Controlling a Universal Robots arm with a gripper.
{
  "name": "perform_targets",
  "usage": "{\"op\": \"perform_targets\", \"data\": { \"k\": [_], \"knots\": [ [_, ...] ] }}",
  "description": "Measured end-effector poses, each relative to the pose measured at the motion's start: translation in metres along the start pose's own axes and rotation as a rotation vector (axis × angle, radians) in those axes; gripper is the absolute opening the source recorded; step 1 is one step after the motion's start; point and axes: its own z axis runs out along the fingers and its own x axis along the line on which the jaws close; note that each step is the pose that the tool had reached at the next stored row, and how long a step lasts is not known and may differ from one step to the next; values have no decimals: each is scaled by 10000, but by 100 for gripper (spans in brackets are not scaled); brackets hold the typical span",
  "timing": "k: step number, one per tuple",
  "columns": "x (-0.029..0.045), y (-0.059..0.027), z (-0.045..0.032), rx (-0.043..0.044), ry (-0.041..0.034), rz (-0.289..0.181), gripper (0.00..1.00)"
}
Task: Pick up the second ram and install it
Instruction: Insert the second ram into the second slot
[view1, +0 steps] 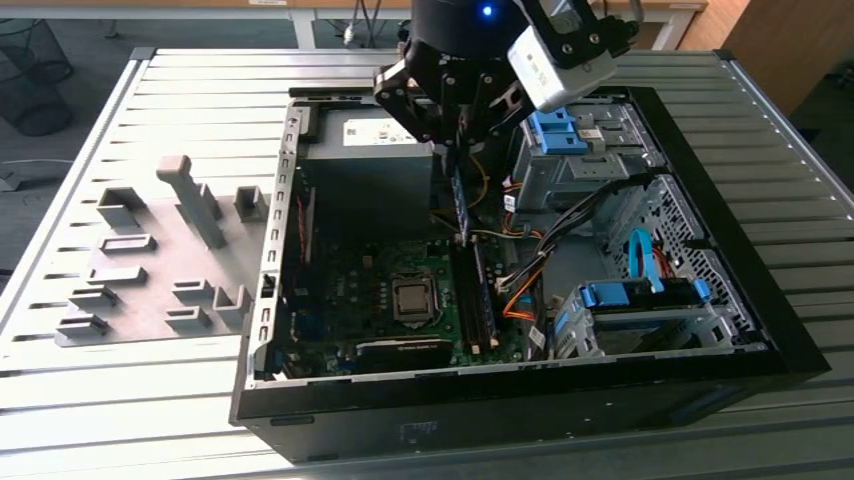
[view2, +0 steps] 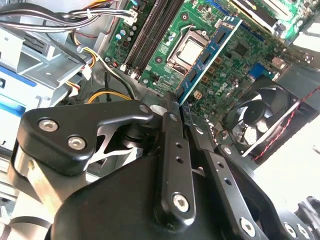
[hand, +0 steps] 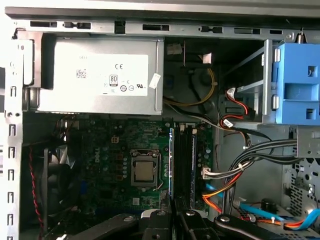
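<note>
The second ram (view2: 209, 54) is a thin blue-green board with dark chips, and it is held by one end in my gripper (view2: 177, 109), which is shut on it. In the exterior view the ram (view1: 462, 200) hangs edge-on below the gripper (view1: 457, 150), inside the open computer case and above the motherboard. In the first wrist view the ram (hand: 171, 160) appears as a narrow blue strip beside the dark memory slots (hand: 184, 160), just to one side of them, with the gripper (hand: 173, 214) behind it. Whether the ram touches a slot I cannot tell.
Inside the case wall (view1: 274, 300) are a silver power supply (hand: 95, 75), the processor socket (hand: 145, 172), a fan (view2: 255, 115), orange and grey cables (hand: 225, 192) and blue drive brackets (hand: 300, 85). Grey fixture blocks (view1: 160, 260) stand on the table at the exterior view's left.
</note>
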Motion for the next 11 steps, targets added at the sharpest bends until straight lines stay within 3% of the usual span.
{"op": "perform_targets", "data": {
  "k": [11],
  "knots": [
    [-44, 0, 193, 1, -21, -40, 14]
  ]
}}
